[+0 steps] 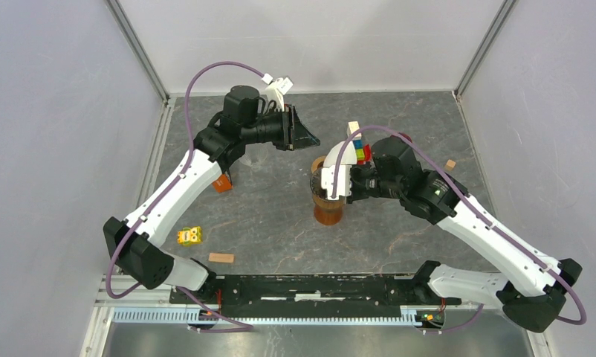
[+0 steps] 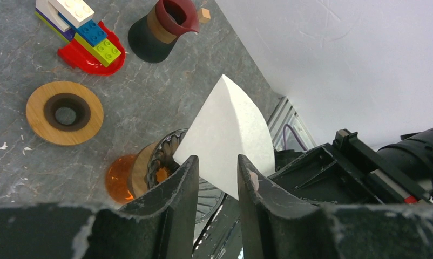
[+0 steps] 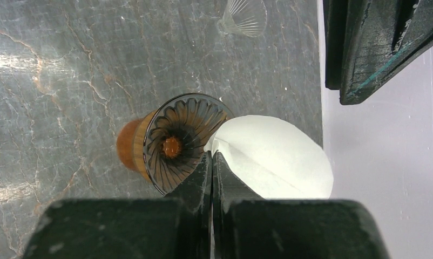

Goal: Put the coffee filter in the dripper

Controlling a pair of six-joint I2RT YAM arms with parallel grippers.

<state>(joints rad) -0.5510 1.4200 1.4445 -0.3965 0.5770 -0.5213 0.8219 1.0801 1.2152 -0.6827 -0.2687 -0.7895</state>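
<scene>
**Right jaws pinched the filter at the dripper's rim**

The grey marbled table (image 1: pixel 280 223) lay under both arms. The ribbed glass dripper (image 3: pixel 182 140) stood on its amber base (image 3: pixel 129 145) just below the tips of the right gripper (image 3: pixel 211 156), which covered its near rim. Those jaws were pressed together on the edge of the white coffee filter (image 3: pixel 273 151). The filter fanned out to one side of them, beside the dripper's cup and not inside it. The pinched edge was hidden between the fingers.

The left gripper (image 2: pixel 217 162) stood partly open, clamping nothing. The filter showed through its gap, and whether it touched the paper was unclear. In the overhead view the right wrist hid only the filter's pinched end. A wooden ring (image 2: pixel 65 112) lay well beyond the left jaws.
</scene>
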